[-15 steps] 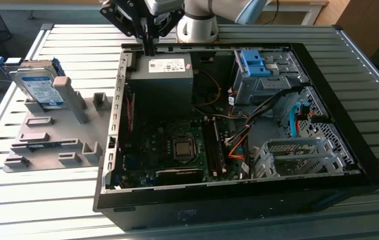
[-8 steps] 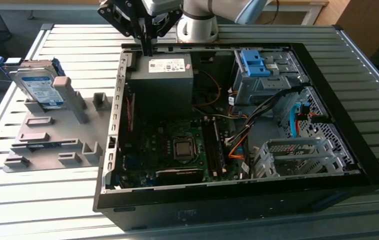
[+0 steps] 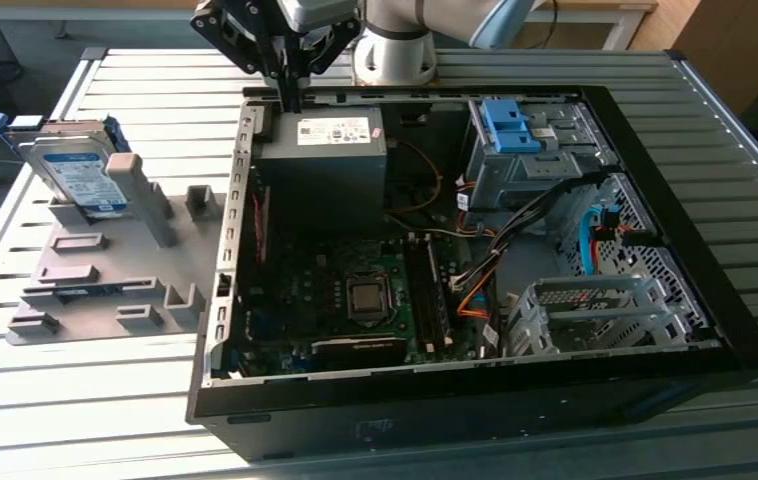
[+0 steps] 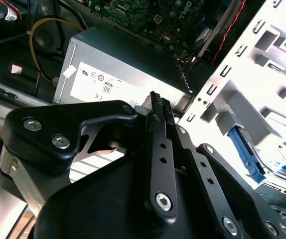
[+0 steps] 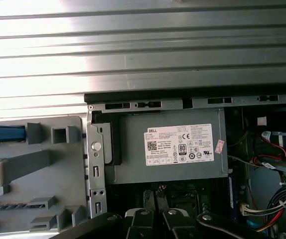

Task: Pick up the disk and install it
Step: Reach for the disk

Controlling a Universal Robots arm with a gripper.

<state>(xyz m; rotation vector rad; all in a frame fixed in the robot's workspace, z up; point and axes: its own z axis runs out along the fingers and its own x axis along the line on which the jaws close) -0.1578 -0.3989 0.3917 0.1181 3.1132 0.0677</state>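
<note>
The disk (image 3: pixel 75 172), a silver drive with a white-and-blue label in a blue bracket, leans upright on the grey fixture (image 3: pixel 112 285) at the exterior view's left. My gripper (image 3: pixel 288 98) hangs over the far left corner of the open computer case (image 3: pixel 486 425), just above the grey power supply (image 3: pixel 326 150). It is well apart from the disk. The black fingers (image 4: pixel 158 112) are pressed together, shut on nothing. In the first wrist view the gripper (image 5: pixel 155 219) sits over the power supply (image 5: pixel 173 147), with a blue bracket edge (image 5: pixel 3 134) on the fixture beside the case.
Inside the case lie the motherboard (image 3: pixel 352 295), a bare blue bracket (image 3: pixel 506 125) on the drive cage, a metal cage (image 3: pixel 593 310) and loose cables (image 3: pixel 479 280). Everything rests on a slatted metal table (image 3: pixel 72 410). The arm's base (image 3: pixel 393 50) stands behind the case.
</note>
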